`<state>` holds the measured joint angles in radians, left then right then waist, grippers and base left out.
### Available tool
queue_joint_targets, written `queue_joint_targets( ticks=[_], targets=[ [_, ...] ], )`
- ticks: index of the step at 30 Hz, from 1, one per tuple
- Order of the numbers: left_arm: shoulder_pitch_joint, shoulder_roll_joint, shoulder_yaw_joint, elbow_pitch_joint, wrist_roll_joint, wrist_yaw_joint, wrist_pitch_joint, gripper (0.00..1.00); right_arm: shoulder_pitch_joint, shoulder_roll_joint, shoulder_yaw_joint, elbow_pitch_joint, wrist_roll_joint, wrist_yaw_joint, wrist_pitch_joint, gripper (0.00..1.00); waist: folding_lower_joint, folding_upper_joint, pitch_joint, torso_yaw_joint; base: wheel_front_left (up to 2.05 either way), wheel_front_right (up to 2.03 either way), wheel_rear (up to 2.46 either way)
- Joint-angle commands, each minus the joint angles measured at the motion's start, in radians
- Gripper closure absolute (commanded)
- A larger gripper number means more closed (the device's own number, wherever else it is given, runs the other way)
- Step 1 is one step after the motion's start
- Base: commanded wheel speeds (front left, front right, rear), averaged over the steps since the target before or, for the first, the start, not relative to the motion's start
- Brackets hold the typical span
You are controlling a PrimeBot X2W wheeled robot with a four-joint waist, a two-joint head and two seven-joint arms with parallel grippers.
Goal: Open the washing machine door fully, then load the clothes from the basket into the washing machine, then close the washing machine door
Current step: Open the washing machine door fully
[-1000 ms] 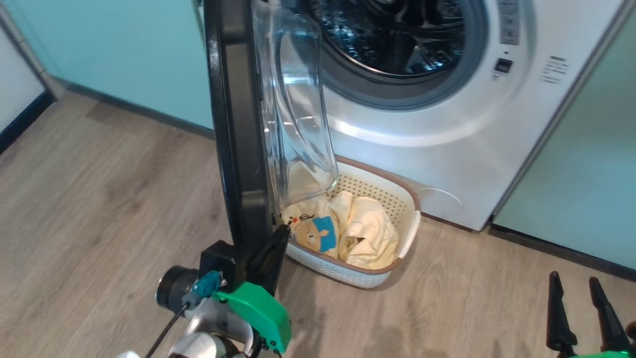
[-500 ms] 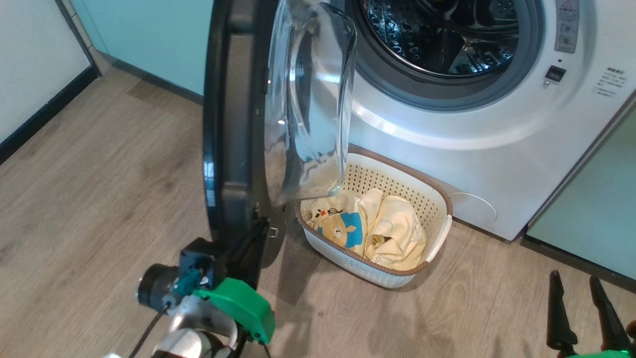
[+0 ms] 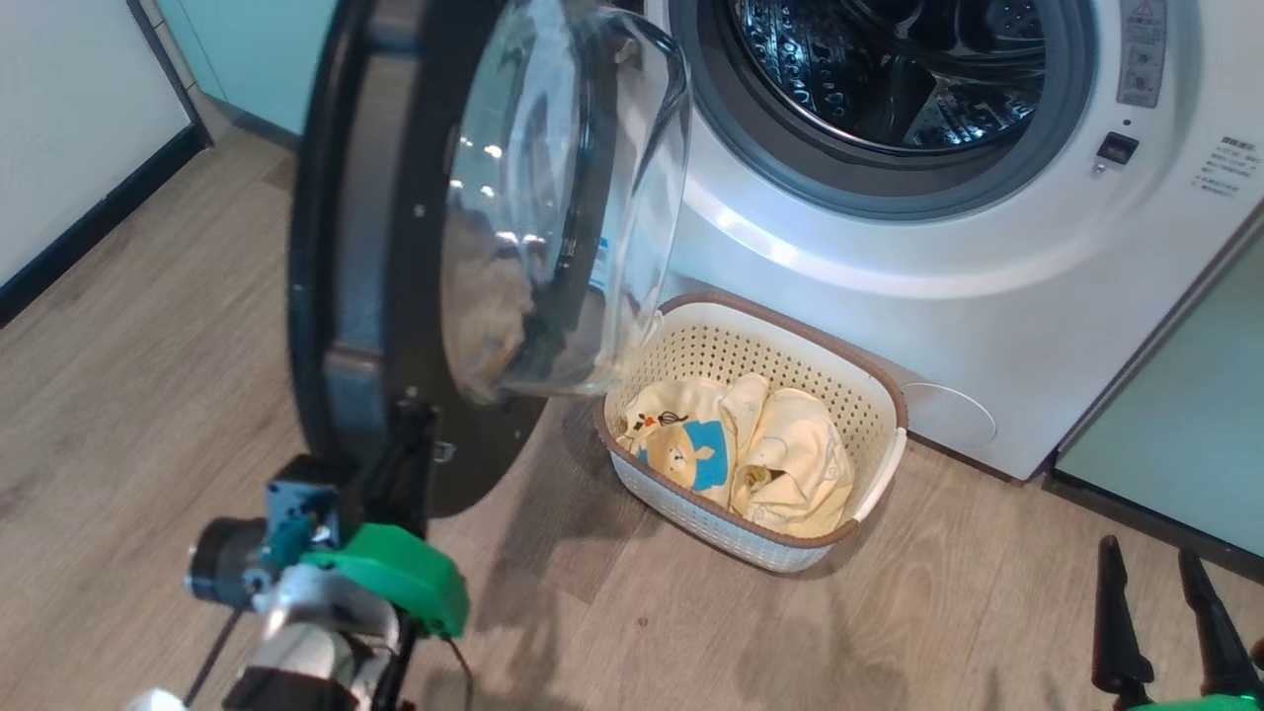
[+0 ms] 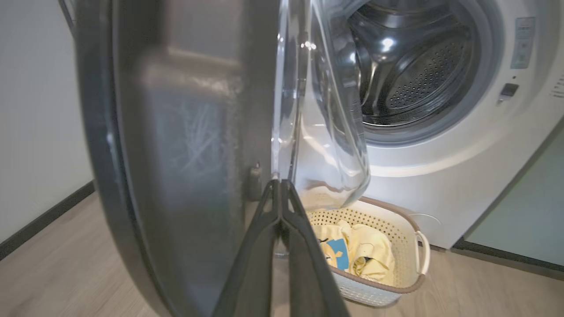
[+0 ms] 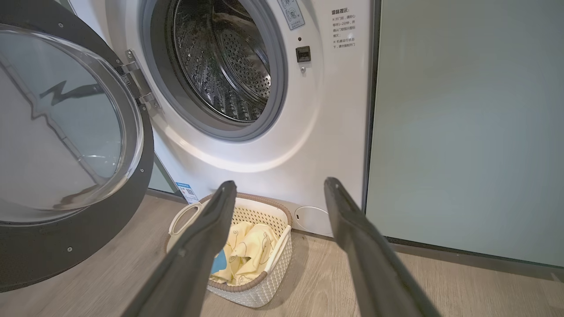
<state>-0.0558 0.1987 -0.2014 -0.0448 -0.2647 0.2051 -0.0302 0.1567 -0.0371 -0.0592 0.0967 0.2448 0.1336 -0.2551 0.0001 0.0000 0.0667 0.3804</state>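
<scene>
My left end effector (image 4: pixel 280 185), fingers pressed together, noses against the inner rim of the washing machine door (image 3: pixel 336 296). I judge that this is to shove it wider, clear of the basket (image 3: pixel 790 331) standing before the washing machine (image 3: pixel 889 286). My right end effector (image 3: pixel 1145 549) hangs spread and empty, ready for the clothes (image 3: pixel 750 444) in that basket. I count one door, one basket and seemingly two garments.

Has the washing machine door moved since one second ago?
Yes. The washing machine door has swung wider open, leftward away from the basket, whose clothes its glass no longer covers.
</scene>
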Motion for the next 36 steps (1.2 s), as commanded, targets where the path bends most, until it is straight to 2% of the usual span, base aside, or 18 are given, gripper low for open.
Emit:
queue_joint_targets(
  ticks=[1, 7, 18, 26, 36],
  targets=[
    [-0.064, 0.029, 0.06, -0.011, -0.008, 0.001, -0.021, 1.0, -0.045, -0.013, 0.015, -0.03, -0.009, -0.003, -0.007, 0.0, -0.0001, 0.0, 0.001, 0.001, 0.0, 0.0, 0.0],
    [-0.101, 0.055, 0.105, 0.088, -0.03, -0.014, -0.09, 1.0, -0.042, -0.013, 0.016, -0.029, -0.014, -0.003, -0.007, 0.0, -0.0001, 0.0, 0.004, 0.001, 0.0, 0.0, 0.0],
    [-0.2, 0.085, 0.166, 0.315, -0.075, -0.067, -0.209, 1.0, -0.031, -0.013, 0.018, -0.038, -0.037, -0.003, -0.007, 0.0, -0.0001, 0.0, 0.024, -0.005, 0.0, 0.0, 0.0],
    [-0.287, 0.101, 0.23, 0.466, -0.083, -0.094, -0.231, 1.0, -0.034, -0.024, 0.017, -0.048, -0.048, -0.003, -0.007, 0.0, -0.0001, 0.0, 0.056, -0.021, 0.0, 0.0, 0.0],
    [-0.368, 0.114, 0.337, 0.55, -0.038, -0.122, -0.231, 1.0, -0.041, -0.042, 0.012, -0.059, -0.045, -0.003, -0.006, 0.0, -0.0001, 0.0, 0.099, -0.035, 0.0, 0.0, 0.0]
  ],
)
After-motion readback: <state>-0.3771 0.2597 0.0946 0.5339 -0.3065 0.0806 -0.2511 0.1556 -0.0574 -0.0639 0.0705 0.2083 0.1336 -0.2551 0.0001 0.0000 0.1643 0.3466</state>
